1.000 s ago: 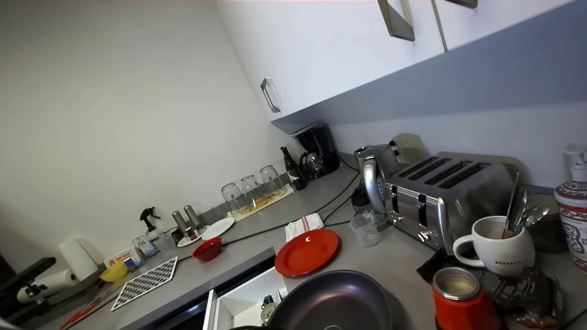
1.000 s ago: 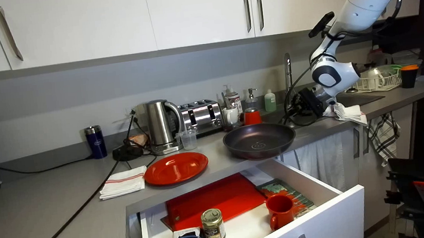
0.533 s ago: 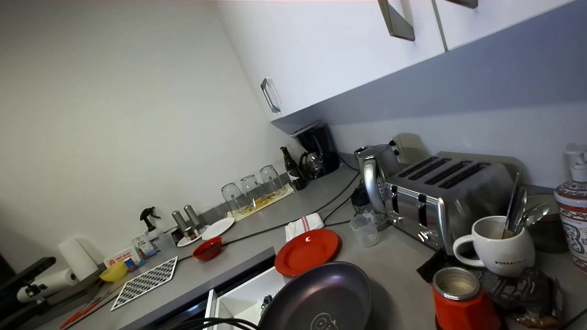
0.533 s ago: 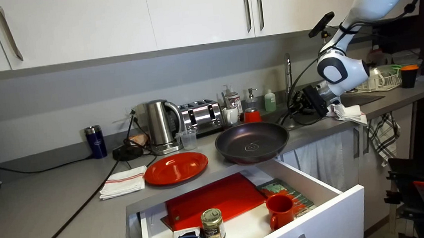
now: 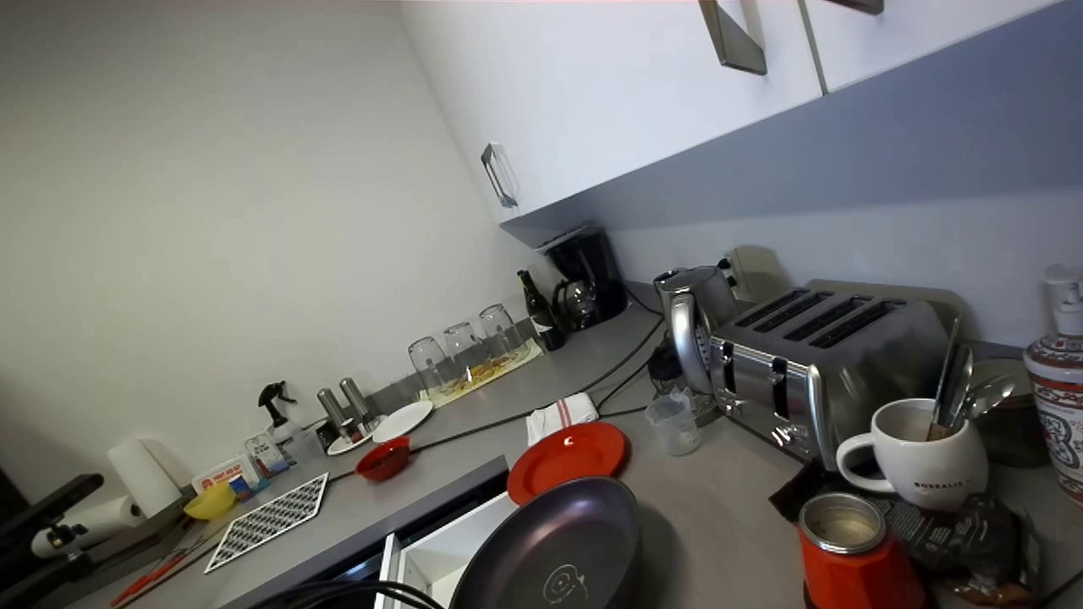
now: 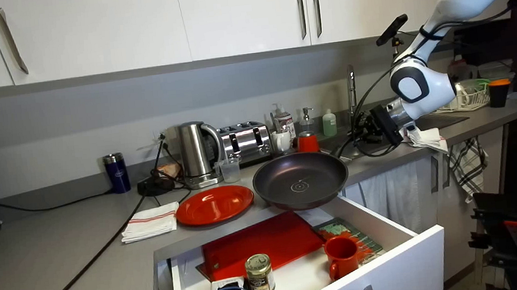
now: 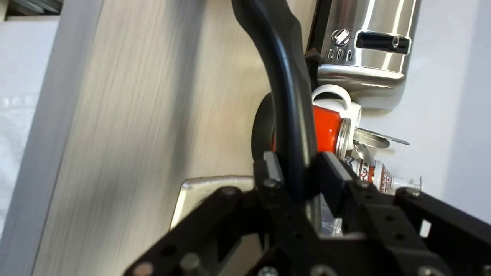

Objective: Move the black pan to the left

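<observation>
Black, round and shallow, the frying pan (image 6: pixel 300 181) tilts beside a flat red plate (image 6: pixel 215 205) in an exterior view, near the edge of a grey counter (image 6: pixel 81 240). In an exterior view, it hides part of an open white drawer (image 5: pixel 453 550). In the wrist view, the black two-fingered gripper (image 7: pixel 301 168) is clamped around the pan's curved black handle (image 7: pixel 287 69).
</observation>
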